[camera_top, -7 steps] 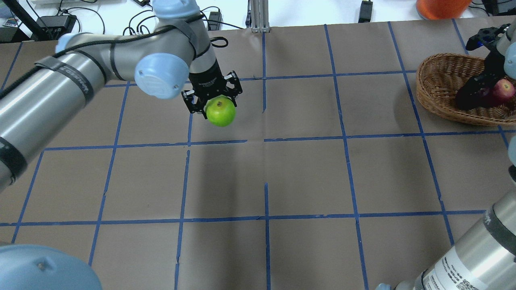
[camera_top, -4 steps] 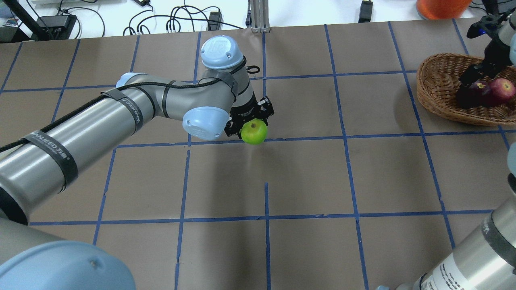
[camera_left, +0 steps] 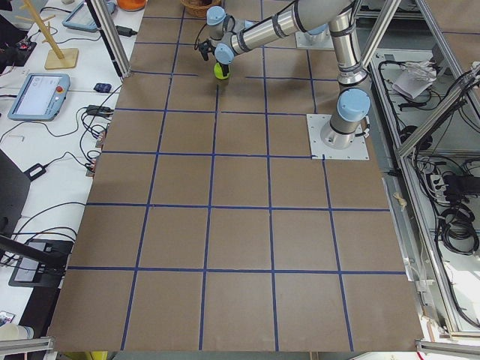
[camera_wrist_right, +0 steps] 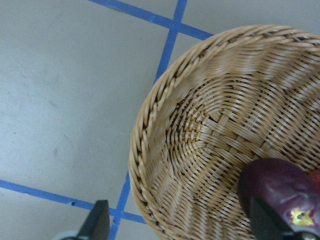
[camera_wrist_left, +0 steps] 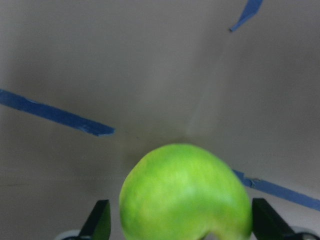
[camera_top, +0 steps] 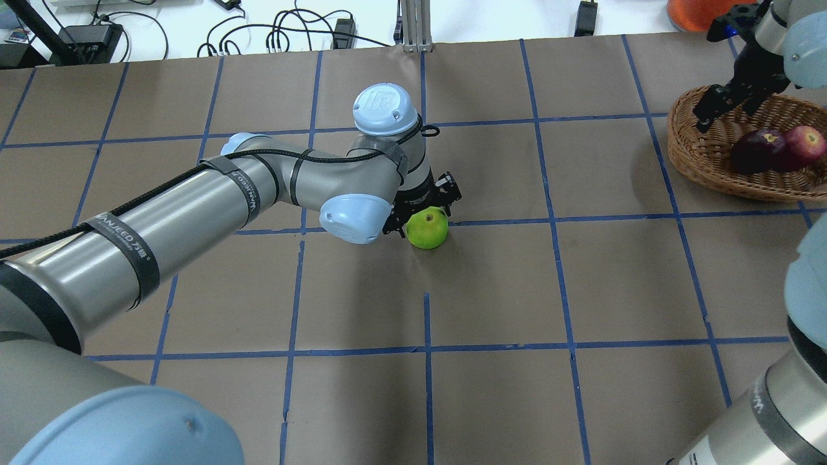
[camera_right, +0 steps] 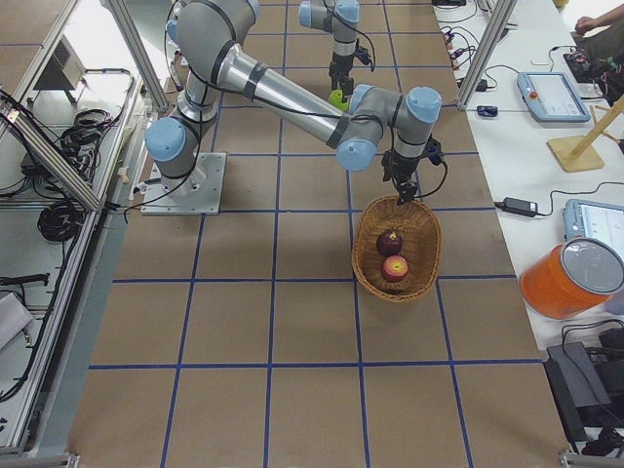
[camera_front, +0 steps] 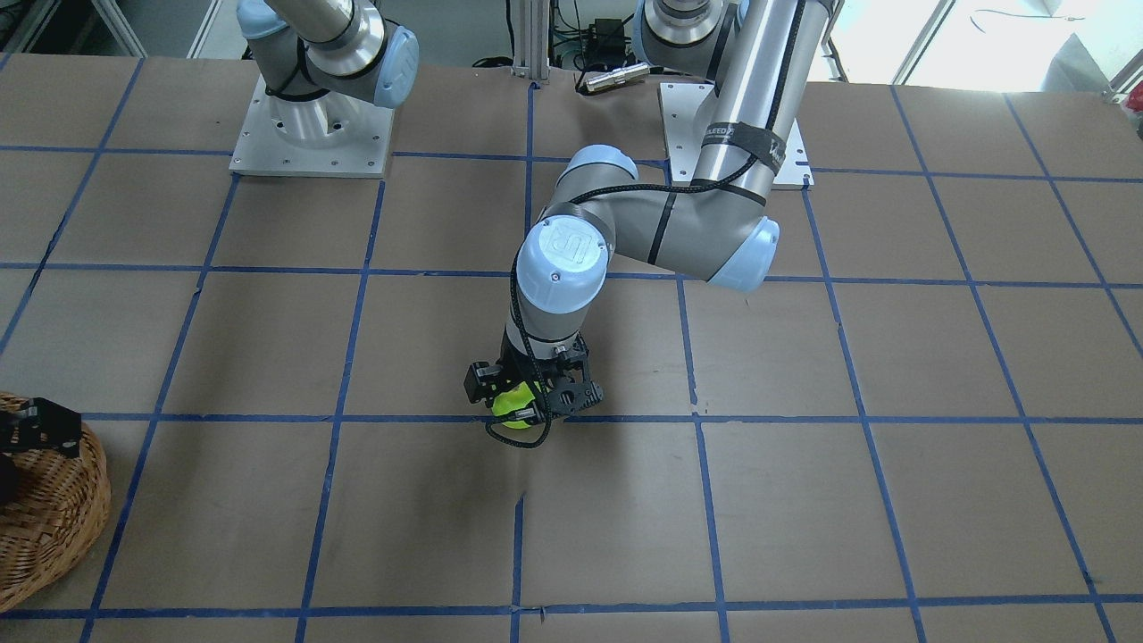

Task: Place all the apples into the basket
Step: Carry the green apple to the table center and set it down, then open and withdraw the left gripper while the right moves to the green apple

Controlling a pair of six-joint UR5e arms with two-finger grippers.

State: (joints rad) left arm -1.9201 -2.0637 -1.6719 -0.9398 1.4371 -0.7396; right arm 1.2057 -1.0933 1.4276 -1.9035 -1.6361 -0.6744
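Observation:
The lime green apple [camera_top: 428, 230] sits between the fingers of my left gripper [camera_top: 423, 210], which is open around it low over the table's middle. It also shows in the front view [camera_front: 512, 408] and fills the left wrist view [camera_wrist_left: 185, 192]. The wicker basket [camera_top: 686, 161] stands at the far right. The maroon apple [camera_top: 753, 150] and the red apple [camera_top: 803, 143] lie in it. My right gripper [camera_top: 718, 106] is open and empty above the basket's left rim. The right wrist view shows the basket [camera_wrist_right: 165, 100] and the maroon apple [camera_wrist_right: 277, 187].
An orange container [camera_top: 707, 13] stands behind the basket at the back right. An aluminium post [camera_top: 413, 26] and cables lie along the table's far edge. Both arm bases [camera_front: 312, 134] stand on the robot's side of the table.
My left arm has carried the green apple to the right and down toward the table's middle. My right gripper has risen out of the basket and moved left, leaving both apples in it.

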